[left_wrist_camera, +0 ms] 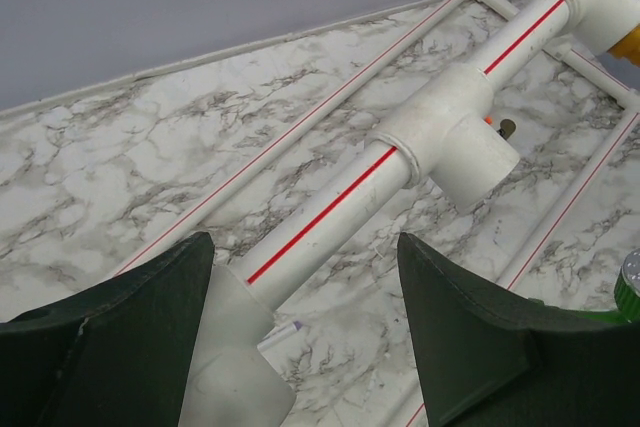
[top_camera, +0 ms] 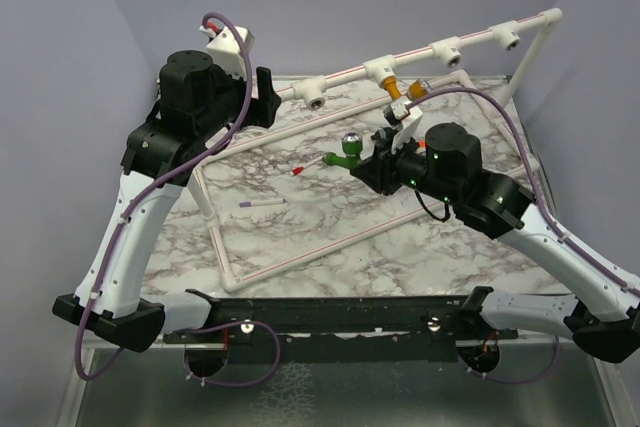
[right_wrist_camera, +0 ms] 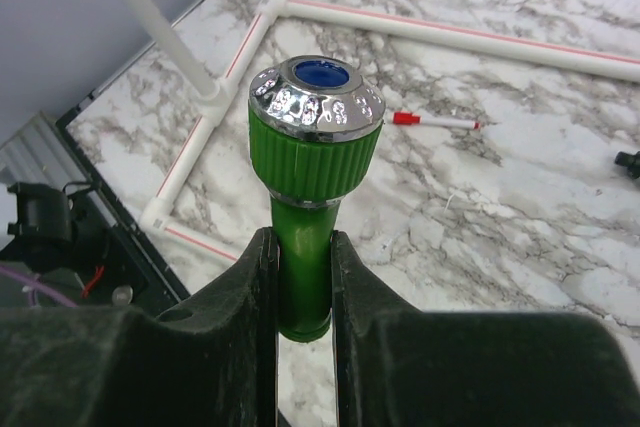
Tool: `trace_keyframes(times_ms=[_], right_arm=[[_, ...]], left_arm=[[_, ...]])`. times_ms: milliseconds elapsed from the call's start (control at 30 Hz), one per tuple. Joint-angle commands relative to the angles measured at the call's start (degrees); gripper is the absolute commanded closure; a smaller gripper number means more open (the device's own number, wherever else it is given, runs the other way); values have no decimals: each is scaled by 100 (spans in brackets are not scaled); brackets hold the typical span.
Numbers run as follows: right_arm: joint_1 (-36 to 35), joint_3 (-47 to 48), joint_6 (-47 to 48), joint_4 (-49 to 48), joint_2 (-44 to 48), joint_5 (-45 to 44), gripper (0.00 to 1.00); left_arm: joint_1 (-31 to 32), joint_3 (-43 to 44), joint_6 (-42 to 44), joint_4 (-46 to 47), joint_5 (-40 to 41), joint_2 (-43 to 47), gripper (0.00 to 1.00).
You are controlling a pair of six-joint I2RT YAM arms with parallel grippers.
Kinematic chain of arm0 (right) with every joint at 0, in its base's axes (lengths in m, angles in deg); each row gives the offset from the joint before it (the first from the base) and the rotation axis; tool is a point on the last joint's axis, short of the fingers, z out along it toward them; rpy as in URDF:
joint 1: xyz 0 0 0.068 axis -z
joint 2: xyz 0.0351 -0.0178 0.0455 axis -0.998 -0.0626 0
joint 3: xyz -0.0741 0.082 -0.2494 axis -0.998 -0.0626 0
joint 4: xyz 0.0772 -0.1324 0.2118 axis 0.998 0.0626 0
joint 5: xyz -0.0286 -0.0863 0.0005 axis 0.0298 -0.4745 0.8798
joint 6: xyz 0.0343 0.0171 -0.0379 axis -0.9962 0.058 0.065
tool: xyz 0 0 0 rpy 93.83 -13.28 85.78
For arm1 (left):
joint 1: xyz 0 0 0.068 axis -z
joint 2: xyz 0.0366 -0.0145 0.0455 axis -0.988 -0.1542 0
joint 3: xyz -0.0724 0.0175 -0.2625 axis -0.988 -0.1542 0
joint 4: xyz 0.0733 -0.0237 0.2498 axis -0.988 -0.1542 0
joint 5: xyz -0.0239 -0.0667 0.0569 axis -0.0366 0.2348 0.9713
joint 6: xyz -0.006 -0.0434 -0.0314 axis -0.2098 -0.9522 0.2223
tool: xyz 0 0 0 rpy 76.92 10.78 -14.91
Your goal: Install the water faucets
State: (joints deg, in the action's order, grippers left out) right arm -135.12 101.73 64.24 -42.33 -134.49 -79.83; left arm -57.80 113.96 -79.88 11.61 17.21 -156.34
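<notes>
The green water faucet (right_wrist_camera: 315, 127) has a silvery round end with a blue centre. My right gripper (right_wrist_camera: 303, 277) is shut on its stem and holds it above the marble table, in front of the white red-striped pipe frame (top_camera: 440, 50). From above, the green faucet (top_camera: 349, 150) sticks out left of the right gripper (top_camera: 366, 162). The orange faucet (top_camera: 396, 90) sits under a middle T-socket (top_camera: 382, 71). My left gripper (left_wrist_camera: 305, 239) stands open astride the frame's top pipe (left_wrist_camera: 330, 207) near its left end; the left finger (left_wrist_camera: 130, 347) lies against the end fitting, the right finger (left_wrist_camera: 490, 347) is apart from it.
A red-capped pen (top_camera: 308, 166) and a purple pen (top_camera: 262, 203) lie on the marble inside the frame's floor rectangle (top_camera: 300, 257). An empty T-socket (left_wrist_camera: 450, 137) faces me just beyond the left gripper. Grey walls close in the back and sides.
</notes>
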Motion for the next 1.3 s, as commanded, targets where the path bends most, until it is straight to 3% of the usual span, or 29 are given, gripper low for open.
trace_keyframes(times_ms=[0, 367, 700, 900, 1067, 1267], right_arm=[[-317, -344, 29, -1150, 306, -816, 99], [-926, -1111, 943, -2812, 524, -1928, 99], [-1088, -1898, 2357, -4547, 553, -1948, 99], [-1330, -2290, 3225, -5695, 466, -2446, 99], [-1491, -2326, 3511, -6199, 229, -3174, 100], [-1558, -2070, 3527, -6051, -50, -3639, 99]], left_arm=[[84, -100, -354, -1162, -365, 56, 25], [84, -392, -452, -532, 1044, 384, 18], [84, -545, -262, 114, 1863, 354, 16], [84, -1141, -421, 500, 2136, 512, 15], [84, -1645, -466, 882, 2225, 695, 15], [88, -2038, -439, 1138, 2139, 800, 15]])
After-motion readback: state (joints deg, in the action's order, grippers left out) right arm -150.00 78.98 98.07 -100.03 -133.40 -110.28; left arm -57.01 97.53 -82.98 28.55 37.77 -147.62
